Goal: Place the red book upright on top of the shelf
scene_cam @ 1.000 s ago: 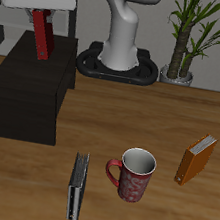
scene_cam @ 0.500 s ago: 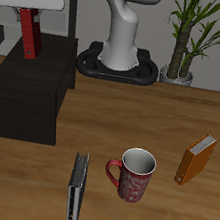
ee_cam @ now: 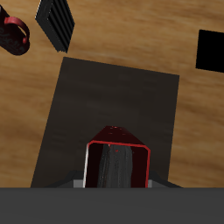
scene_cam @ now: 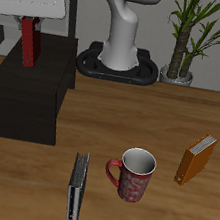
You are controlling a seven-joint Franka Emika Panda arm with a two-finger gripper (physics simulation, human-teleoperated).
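Upright, red book [scene_cam: 29,43] in hand [scene_cam: 32,18] (above shelf [scene_cam: 32,94])

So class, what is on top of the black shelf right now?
Over the shelf hangs only the red book, upright in the gripper. Whether its lower edge touches the top cannot be told. In the wrist view the book covers part of the top.

The red book [scene_cam: 30,43] hangs upright in the end effector [scene_cam: 31,23] over the shelf [scene_cam: 29,93], at ten o'clock on the surface [scene_cam: 165,218]. The mug [scene_cam: 132,174] stands near centre, one book [scene_cam: 77,185] toward seven o'clock, another [scene_cam: 196,160] at three.
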